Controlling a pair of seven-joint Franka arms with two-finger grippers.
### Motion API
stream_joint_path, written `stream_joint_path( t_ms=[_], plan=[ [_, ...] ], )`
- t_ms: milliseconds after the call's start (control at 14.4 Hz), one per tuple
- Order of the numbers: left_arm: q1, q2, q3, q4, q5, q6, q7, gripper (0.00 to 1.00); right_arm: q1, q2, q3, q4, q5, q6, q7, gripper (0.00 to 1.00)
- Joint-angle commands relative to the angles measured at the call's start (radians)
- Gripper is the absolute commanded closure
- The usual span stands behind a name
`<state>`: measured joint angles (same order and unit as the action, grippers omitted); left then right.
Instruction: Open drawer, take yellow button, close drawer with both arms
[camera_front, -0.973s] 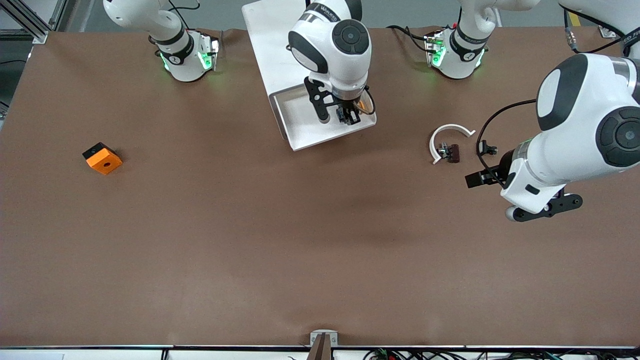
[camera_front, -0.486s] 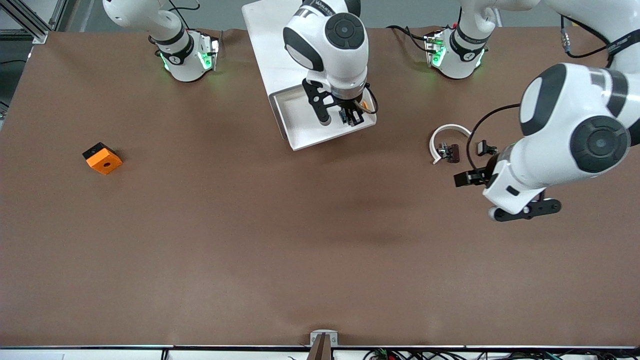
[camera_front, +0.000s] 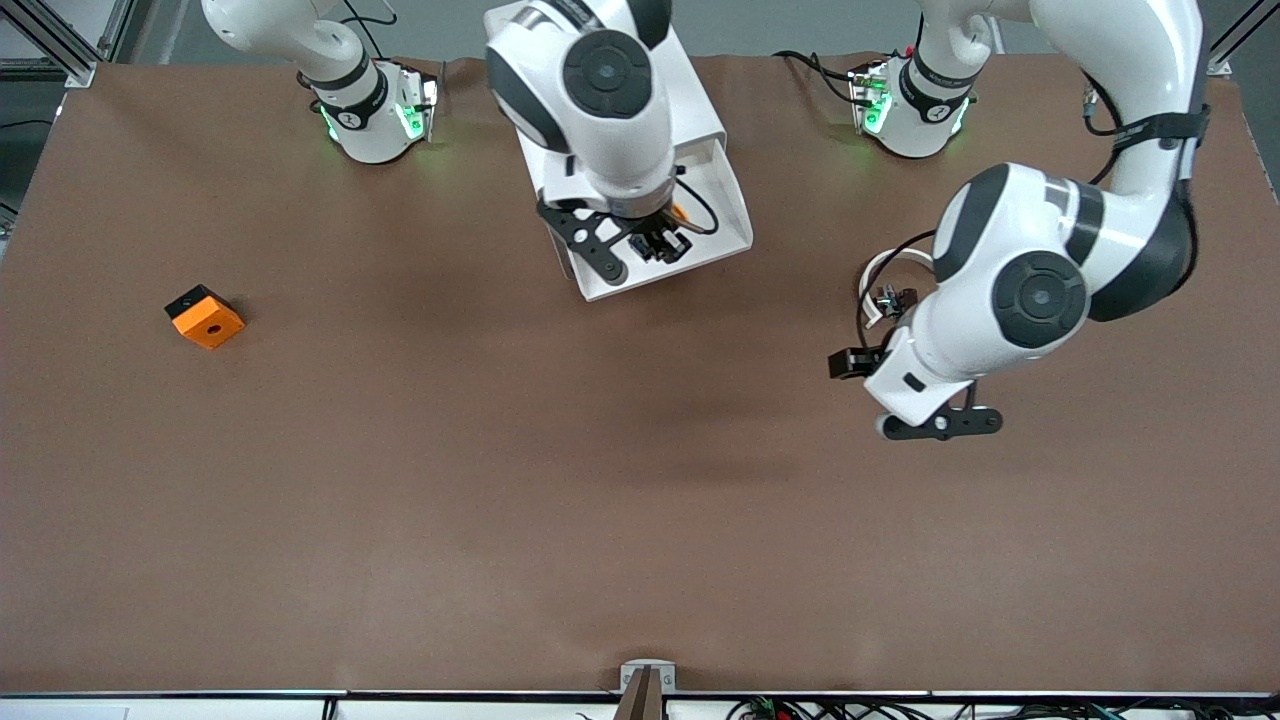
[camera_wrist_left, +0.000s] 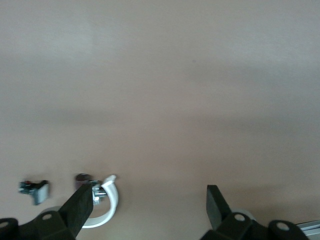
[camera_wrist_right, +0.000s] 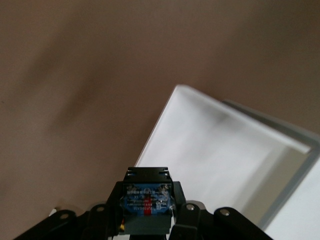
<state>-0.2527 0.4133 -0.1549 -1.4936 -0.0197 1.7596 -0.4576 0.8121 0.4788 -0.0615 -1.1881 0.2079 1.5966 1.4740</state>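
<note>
Brown matting covers the surface (camera_front: 400, 480) in the front view, with both arm bases at its top edge and a tall white cabinet (camera_front: 690, 90) standing between them. Its topmost drawer (camera_front: 735, 225) is pulled out toward the front camera. The right hand (camera_front: 660, 243) hangs over the open drawer tray, its fingers pinched together on the button (camera_front: 678, 212), of which only a speck of orange cap shows beside the wrist. The left hand (camera_front: 850, 362) hovers over bare matting toward the left arm's end of the surface, just nearer the front camera than a white curved clip (camera_front: 880, 275) and a small dark part (camera_front: 893, 298) lying against it. An orange block (camera_front: 206, 317) with a black hole sits well apart, toward the right arm's end. From the left wrist view, the left hand (camera_wrist_left: 150, 205) has its two black fingers (camera_wrist_left: 80, 207) spread wide with nothing between them, above plain matting; the white clip (camera_wrist_left: 107, 207), the dark part (camera_wrist_left: 84, 178) and another small grey piece (camera_wrist_left: 35, 189) lie close together on the surface below. From the right wrist view, the right hand (camera_wrist_right: 148, 207) is clamped on the button (camera_wrist_right: 147, 200), whose bluish labelled base faces the camera, held up in the air over the white drawer (camera_wrist_right: 220, 150) near its edge, with brown matting alongside.
</note>
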Motion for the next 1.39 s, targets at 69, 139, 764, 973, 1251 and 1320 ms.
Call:
stream_joint_path(
  t_ms=[69, 139, 764, 973, 1251, 1320],
  plan=[
    [-0.020, -0.010, -0.086, -0.083, -0.009, 0.106, -0.177, 0.00, -0.124, -0.078, 0.005, -0.050, -0.021, -0.104, -0.283, 1.00],
    [-0.040, 0.007, -0.097, -0.083, -0.009, 0.119, -0.217, 0.00, -0.157, -0.098, 0.006, -0.074, -0.031, -0.106, -0.358, 1.00],
    [-0.235, 0.075, -0.101, -0.082, -0.011, 0.179, -0.484, 0.00, -0.476, -0.213, 0.005, -0.307, -0.120, -0.009, -1.022, 1.00],
    [-0.232, 0.064, -0.175, -0.108, -0.013, 0.170, -0.574, 0.00, -0.562, -0.267, 0.005, -0.448, -0.174, 0.113, -1.185, 1.00],
    [-0.234, 0.062, -0.251, -0.142, -0.022, 0.169, -0.693, 0.00, -0.697, -0.266, 0.005, -0.574, -0.182, 0.308, -1.392, 1.00],
    [-0.234, 0.061, -0.265, -0.146, -0.040, 0.169, -0.717, 0.00, -0.720, -0.266, 0.005, -0.608, -0.183, 0.356, -1.426, 1.00]
  ],
)
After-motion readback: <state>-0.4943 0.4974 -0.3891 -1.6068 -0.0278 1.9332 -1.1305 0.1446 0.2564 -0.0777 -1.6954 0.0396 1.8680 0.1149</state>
